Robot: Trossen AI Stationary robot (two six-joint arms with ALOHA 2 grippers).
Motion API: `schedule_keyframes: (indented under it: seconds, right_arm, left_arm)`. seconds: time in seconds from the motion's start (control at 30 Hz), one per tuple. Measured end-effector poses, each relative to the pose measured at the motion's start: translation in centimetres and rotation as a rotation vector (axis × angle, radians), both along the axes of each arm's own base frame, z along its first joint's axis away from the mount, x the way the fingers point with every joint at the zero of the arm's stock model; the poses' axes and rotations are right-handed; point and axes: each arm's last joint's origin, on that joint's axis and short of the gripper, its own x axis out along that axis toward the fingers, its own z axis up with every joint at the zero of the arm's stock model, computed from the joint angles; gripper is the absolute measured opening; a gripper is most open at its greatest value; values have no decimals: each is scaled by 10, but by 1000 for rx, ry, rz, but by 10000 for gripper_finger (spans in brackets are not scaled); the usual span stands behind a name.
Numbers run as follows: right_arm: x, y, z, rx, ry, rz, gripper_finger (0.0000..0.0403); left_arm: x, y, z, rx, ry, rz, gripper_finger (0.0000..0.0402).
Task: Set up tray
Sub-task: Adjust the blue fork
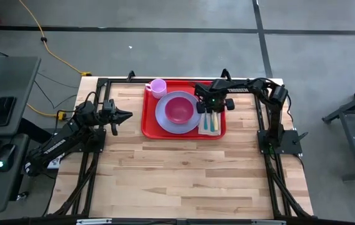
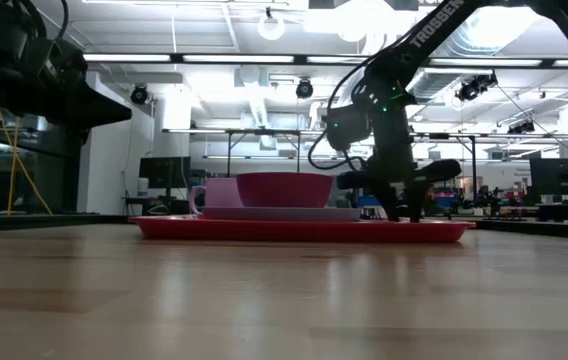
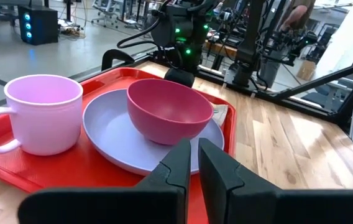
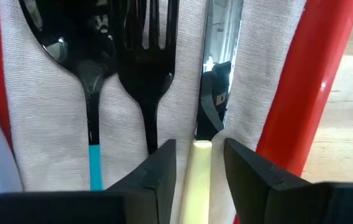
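Tray (image 1: 184,134), red, at the far edge of the tabletop (image 1: 184,181), middle of that edge, sits flat. Plate (image 1: 165,119), lavender, in the tray's centre, with dark pink bowl (image 1: 179,109) on top. Mug (image 1: 157,88), pale pink, in the tray's far left corner, just beside the plate, handle pointing left. Napkin (image 1: 209,130), light grey cloth, along the tray's right edge, next to the plate. Spoon (image 4: 83,37), fork (image 4: 146,43) and knife (image 4: 217,68) lying side by side on the napkin, parallel; spoon nearest the plate, knife nearest the tray's right rim. Spoon handle teal, knife handle pale yellow, fork handle colour not clear.

Right gripper (image 4: 196,165) low over the napkin at the tray's right side, fingers spread, straddling the knife handle with a gap on each side, not pinching it. Touching the napkin or not: cannot tell. Same gripper seen in the low view standing down at the tray's right end (image 2: 396,195).

Left gripper (image 1: 122,115) off the tray, above the tabletop near its left edge, pointing toward the tray's left rim, well clear of it. Fingers (image 3: 176,165) pressed nearly together, thin slit between, holding nothing.
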Motion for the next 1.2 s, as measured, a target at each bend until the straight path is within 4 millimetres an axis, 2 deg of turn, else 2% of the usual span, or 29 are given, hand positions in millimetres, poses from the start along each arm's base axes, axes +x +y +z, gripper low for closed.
schedule_keyframes:
  seconds: [0.67, 0.83, 1.2]
  right_arm:
    - [-1, 1, 4, 21, -9, -5, 113]
    - [-5, 2, 22, -37, -42, -9, 113]
    - [-16, 10, 76, -176, -203, -25, 113]
  left_arm:
    - [0, 0, 0, -22, -5, 2, 62]
    - [0, 0, 0, -22, -5, 2, 62]
    - [0, 0, 0, -23, -5, 2, 62]
